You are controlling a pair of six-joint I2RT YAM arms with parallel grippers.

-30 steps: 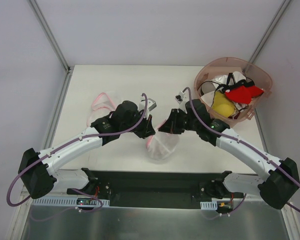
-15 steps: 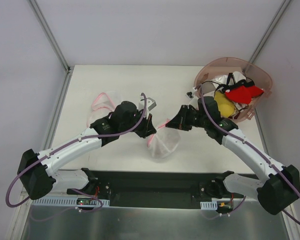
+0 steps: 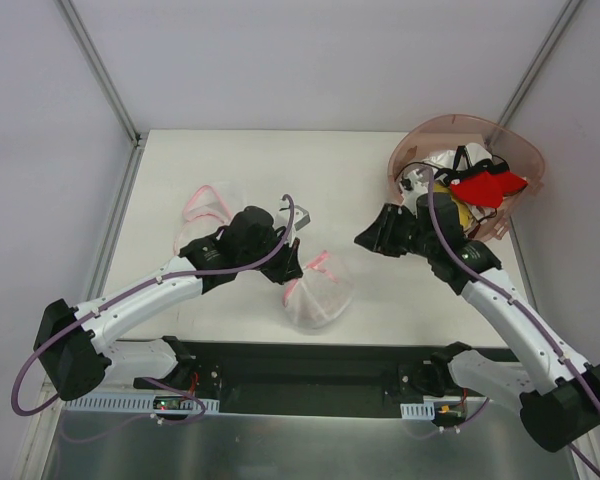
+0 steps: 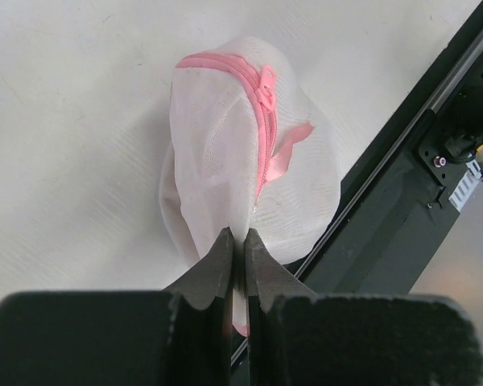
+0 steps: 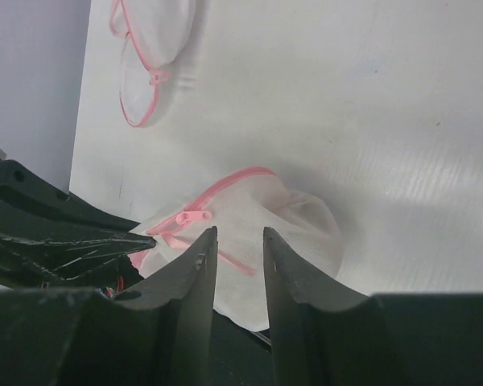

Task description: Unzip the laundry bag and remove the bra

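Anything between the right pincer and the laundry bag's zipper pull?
Nothing visible. The right pincer is open and empty, with only bare table between it and the laundry bag. The zipper pull is exposed; the left pincer clamps the bag's left edge.

The laundry bag [image 4: 225, 185] is translucent white mesh cloth; the table [image 3: 230, 160] looks matt, smooth.

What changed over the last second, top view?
The right pincer drew back from the mesh bag, moving right toward the basket. It is now open and empty. The bag slumped slightly left. The left pincer stays clamped on the bag's mesh. The spare pouch and the basket did not move.
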